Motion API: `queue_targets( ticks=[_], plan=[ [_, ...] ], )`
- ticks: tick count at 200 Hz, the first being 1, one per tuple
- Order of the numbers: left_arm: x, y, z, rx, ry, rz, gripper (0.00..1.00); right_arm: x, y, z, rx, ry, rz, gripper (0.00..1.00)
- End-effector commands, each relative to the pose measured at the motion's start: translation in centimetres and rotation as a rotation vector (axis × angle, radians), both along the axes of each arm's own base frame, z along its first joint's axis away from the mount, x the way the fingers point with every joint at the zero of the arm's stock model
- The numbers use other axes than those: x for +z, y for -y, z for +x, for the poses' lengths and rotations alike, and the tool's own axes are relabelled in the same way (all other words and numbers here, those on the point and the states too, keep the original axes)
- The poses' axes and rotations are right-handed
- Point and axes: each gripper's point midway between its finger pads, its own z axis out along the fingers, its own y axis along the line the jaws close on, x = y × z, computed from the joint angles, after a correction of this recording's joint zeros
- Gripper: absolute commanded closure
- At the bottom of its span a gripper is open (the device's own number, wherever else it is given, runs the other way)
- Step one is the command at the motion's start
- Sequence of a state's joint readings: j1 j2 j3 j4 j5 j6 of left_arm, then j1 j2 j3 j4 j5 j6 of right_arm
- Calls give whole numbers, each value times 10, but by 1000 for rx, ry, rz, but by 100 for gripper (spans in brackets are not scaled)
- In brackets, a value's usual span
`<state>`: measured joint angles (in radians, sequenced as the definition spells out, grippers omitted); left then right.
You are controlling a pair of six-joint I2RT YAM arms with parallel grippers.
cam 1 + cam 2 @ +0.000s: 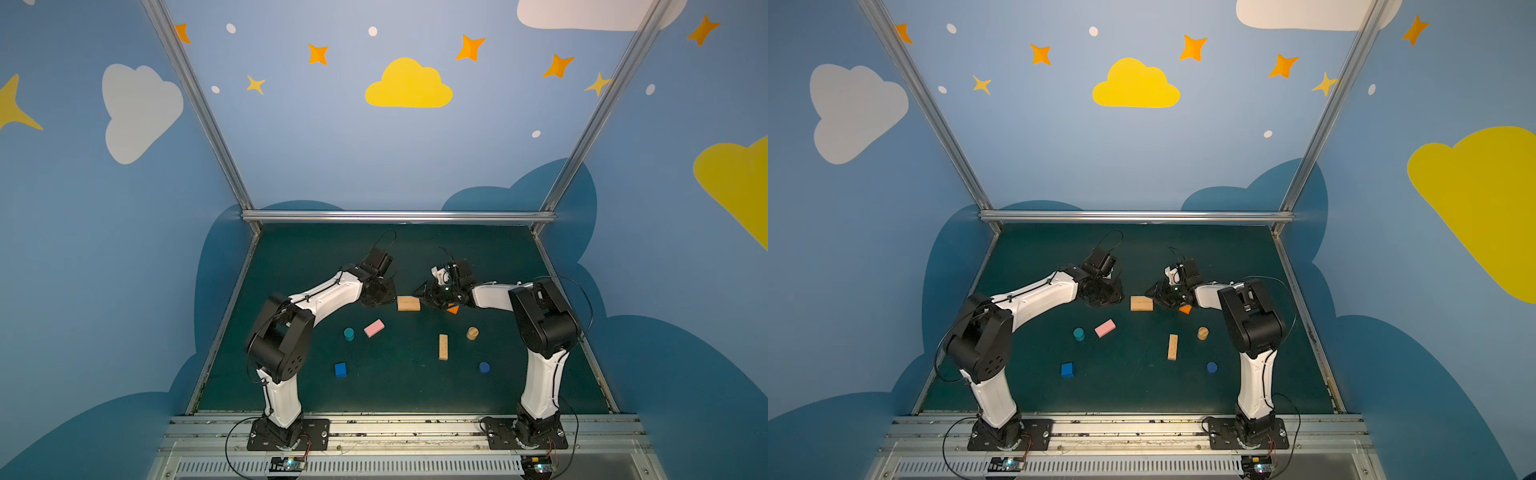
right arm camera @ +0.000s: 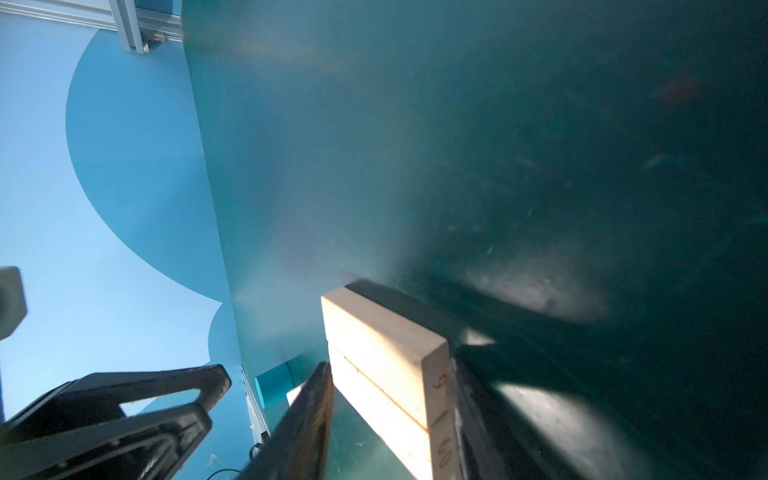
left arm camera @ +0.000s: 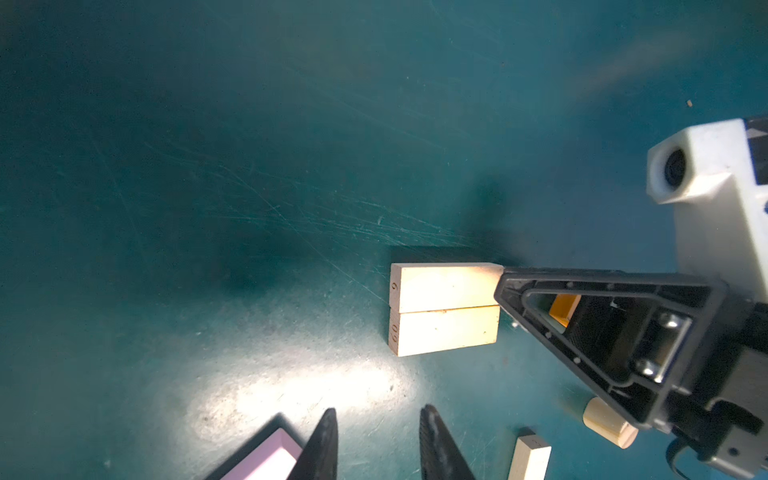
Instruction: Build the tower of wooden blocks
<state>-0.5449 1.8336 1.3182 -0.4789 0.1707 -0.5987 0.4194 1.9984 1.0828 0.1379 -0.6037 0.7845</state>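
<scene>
Right wrist view: the right gripper [image 2: 390, 365] straddles two tan bars [image 2: 382, 332], side by side at lower middle of frame; jaws pressing or not, I cannot tell. On the left gripper [image 3: 379, 411] jaws stand apart, empty.

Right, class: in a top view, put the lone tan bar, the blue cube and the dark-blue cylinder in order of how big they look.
1. lone tan bar, clearly largest
2. blue cube
3. dark-blue cylinder, only slightly smaller than the cube
</scene>
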Motion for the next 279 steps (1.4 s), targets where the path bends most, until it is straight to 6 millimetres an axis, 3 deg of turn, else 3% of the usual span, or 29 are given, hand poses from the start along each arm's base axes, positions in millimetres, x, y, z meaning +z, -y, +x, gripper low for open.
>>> queue_targets(
  ticks=[1, 60, 117, 166, 208, 235, 279],
  plan=[
    [4, -6, -1, -3, 3, 19, 66, -9, 12, -3, -29, -29, -46, 49],
    [22, -14, 0, -18, 47, 62, 64, 17, 25, 1, -54, 16, -23, 37],
    [49, -28, -7, -106, 119, 140, 60, 55, 33, -2, -54, 84, -6, 35],
    [65, -42, -28, -258, 166, 213, 52, 90, 45, -18, -51, 149, 3, 36],
    [66, -47, -49, -398, 175, 237, 46, 110, 68, -41, -68, 214, -62, 54],
    [62, -41, -60, -489, 162, 222, 44, 123, 83, -58, -90, 253, -91, 73],
    [38, -41, -72, -620, 56, 353, 43, 126, 106, -77, -138, 282, -123, 89]
  ],
)
